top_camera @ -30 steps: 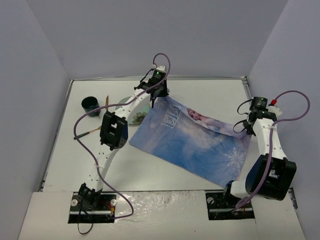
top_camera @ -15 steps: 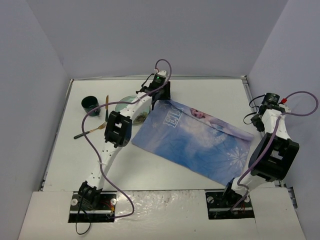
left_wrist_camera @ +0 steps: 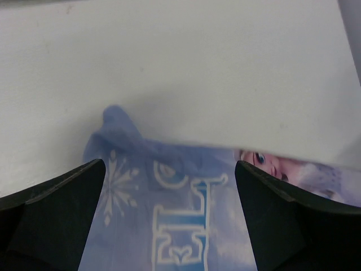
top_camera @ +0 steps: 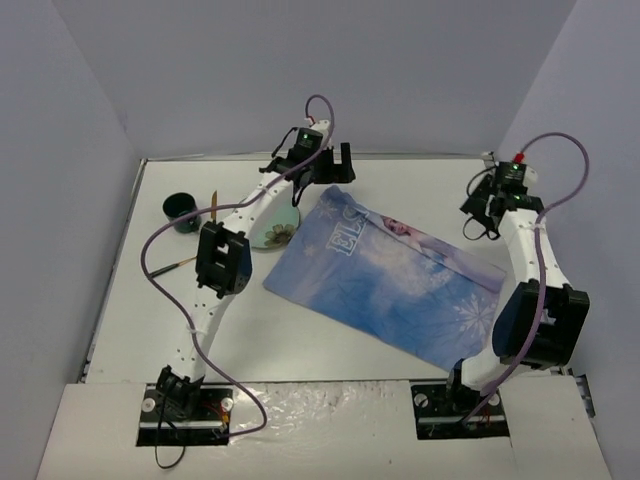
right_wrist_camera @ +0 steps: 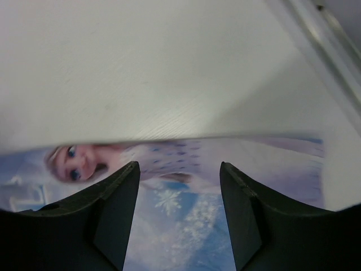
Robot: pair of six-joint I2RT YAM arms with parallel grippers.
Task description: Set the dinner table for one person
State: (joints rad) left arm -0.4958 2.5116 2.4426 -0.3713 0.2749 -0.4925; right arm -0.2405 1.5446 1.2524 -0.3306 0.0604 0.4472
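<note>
The white dinner table (top_camera: 400,180) carries a blue Elsa-print placemat (top_camera: 390,275) lying flat and skewed in the middle. My left gripper (top_camera: 335,166) hovers open and empty over the mat's far left corner. In the left wrist view the mat (left_wrist_camera: 175,175) fills the space between the open fingers (left_wrist_camera: 56,214), and its corner (left_wrist_camera: 115,121) looks slightly rumpled. My right gripper (top_camera: 480,220) is open and empty over the mat's far right edge. In the right wrist view the mat (right_wrist_camera: 180,169) shows between the spread fingers (right_wrist_camera: 113,214).
A floral plate (top_camera: 280,234) lies left of the mat, partly under the left arm. A dark green cup (top_camera: 182,209) and a wooden-handled utensil (top_camera: 214,205) stand at the far left. The table's metal rim (right_wrist_camera: 316,34) runs close behind the right gripper.
</note>
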